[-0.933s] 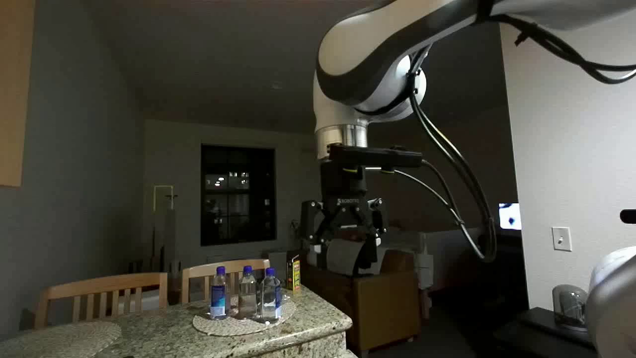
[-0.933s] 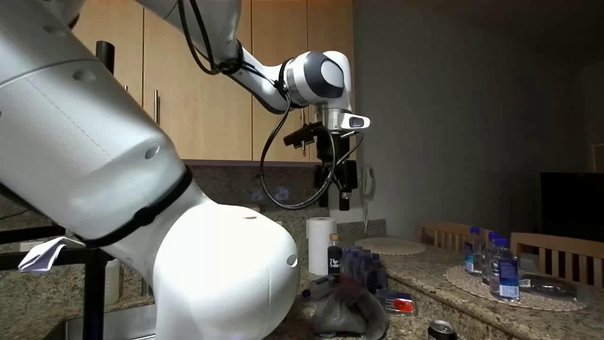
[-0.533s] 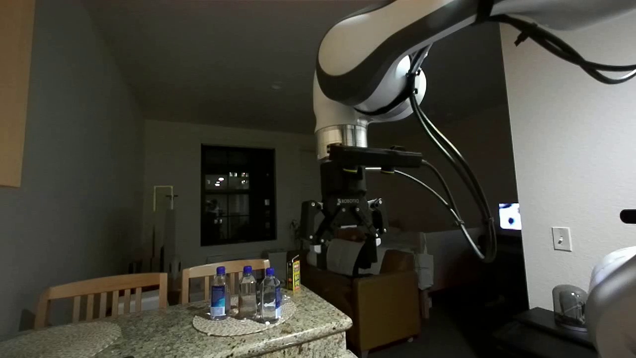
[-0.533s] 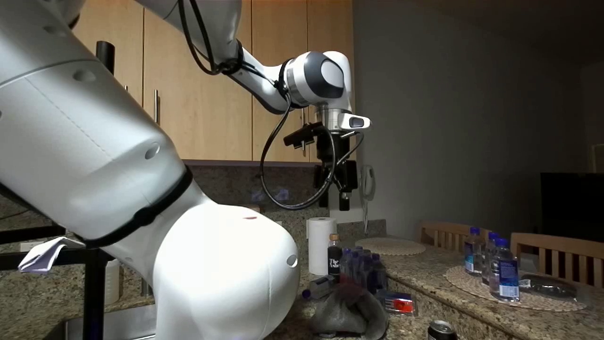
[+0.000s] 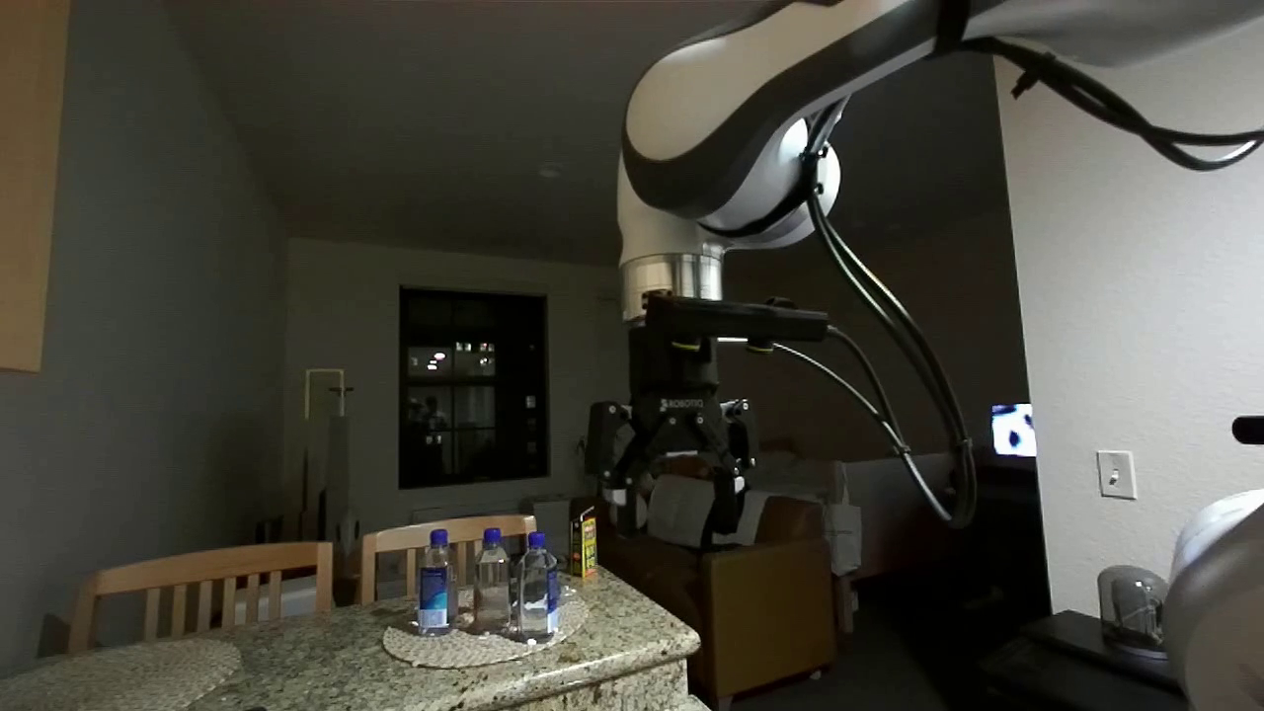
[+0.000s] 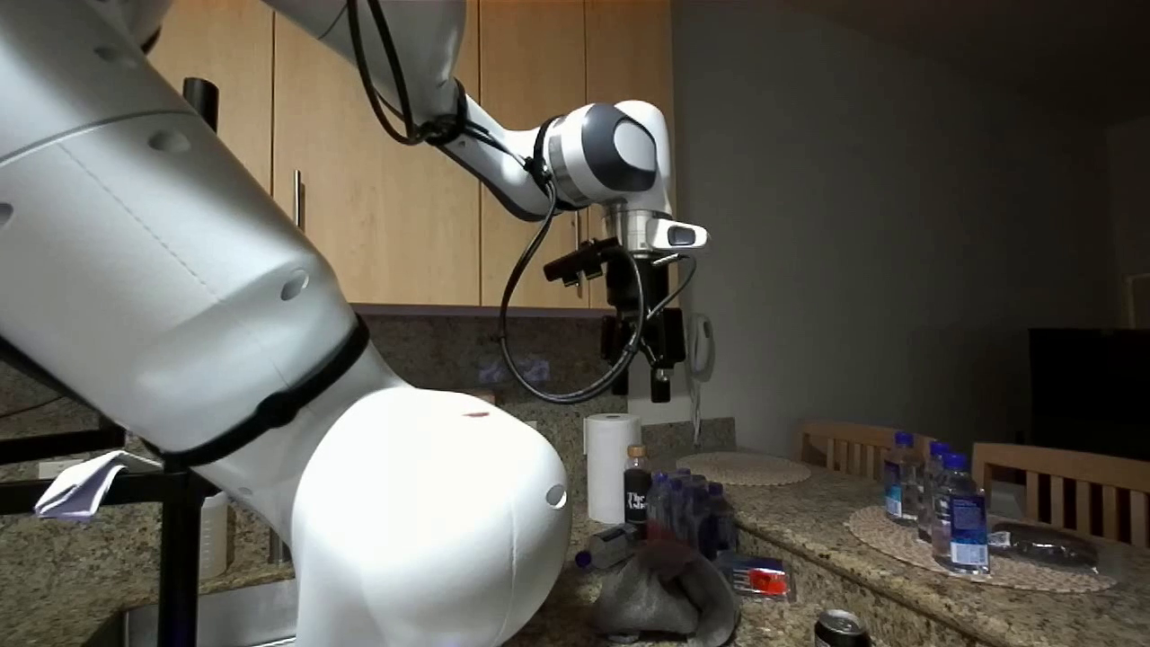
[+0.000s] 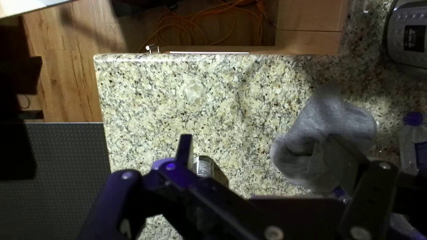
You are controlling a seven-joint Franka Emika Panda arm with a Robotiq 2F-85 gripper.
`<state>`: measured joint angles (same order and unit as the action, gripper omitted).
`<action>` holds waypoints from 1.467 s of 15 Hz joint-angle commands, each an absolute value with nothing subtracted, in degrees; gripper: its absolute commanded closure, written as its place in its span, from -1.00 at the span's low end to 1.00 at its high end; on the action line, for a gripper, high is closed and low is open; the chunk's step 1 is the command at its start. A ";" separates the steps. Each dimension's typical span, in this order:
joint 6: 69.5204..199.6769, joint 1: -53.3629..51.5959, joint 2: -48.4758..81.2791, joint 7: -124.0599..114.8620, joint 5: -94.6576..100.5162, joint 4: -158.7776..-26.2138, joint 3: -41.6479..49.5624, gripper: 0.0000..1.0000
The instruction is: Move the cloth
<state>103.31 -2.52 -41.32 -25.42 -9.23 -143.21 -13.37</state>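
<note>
In the wrist view, wooden floor shows left of the gripper, whose fingers stand wide apart above a speckled counter. The gripper partly hides a can at its left and, at its right, the grey cloth on the counter; farther right, a bottle is cut off. The dark window left of the gripper and the paper-towel roll below it each appear in a single exterior view.
</note>
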 commanded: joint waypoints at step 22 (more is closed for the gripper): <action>135.79 -10.35 -12.39 -35.12 -4.34 -139.38 -22.67 -1.00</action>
<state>135.90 -8.62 -12.50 -34.80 -4.86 -139.40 -24.43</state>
